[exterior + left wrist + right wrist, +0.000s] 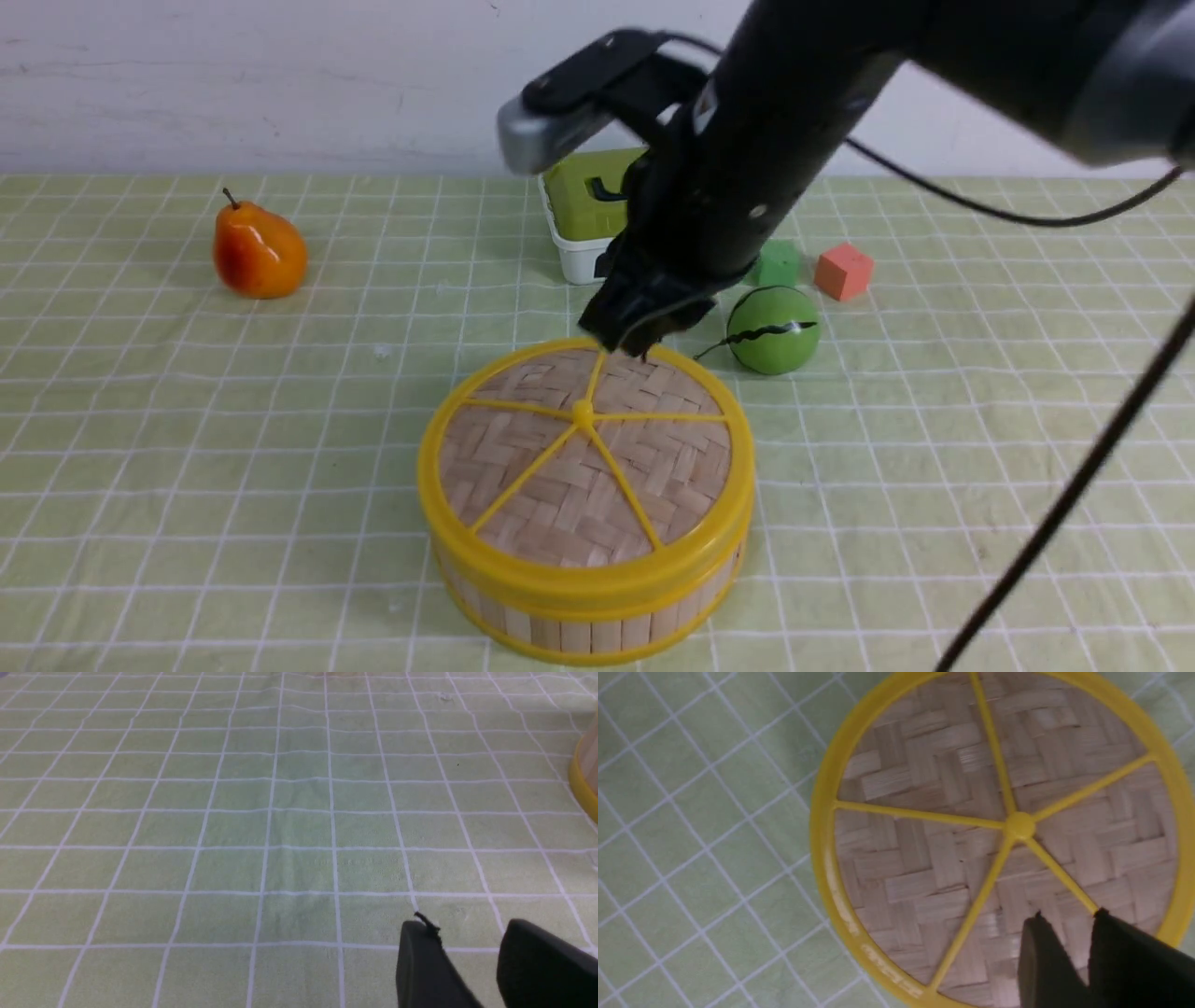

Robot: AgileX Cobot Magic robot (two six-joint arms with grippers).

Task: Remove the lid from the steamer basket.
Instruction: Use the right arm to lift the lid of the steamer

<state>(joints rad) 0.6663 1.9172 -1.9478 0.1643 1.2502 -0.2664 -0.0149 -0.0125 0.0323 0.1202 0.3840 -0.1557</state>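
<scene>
The lid [583, 462], woven pale bamboo with a yellow rim, yellow spokes and a centre knob [583, 411], sits closed on the steamer basket [588, 621], whose wood slats show below it near the table's front. My right gripper [635, 338] hangs just above the lid's far edge, open and empty. In the right wrist view its fingers [1066, 917] stand a little apart over the weave of the lid [952, 858], one tip over a spoke. My left gripper [467, 926] is open and empty above bare cloth; the basket's edge [584, 786] shows at the side.
An orange pear [259, 250] lies far left. Behind the basket stand a white box with a green top [583, 215], a green ball [773, 329], a green cube [778, 263] and an orange cube [843, 271]. A black cable [1074, 485] crosses the right.
</scene>
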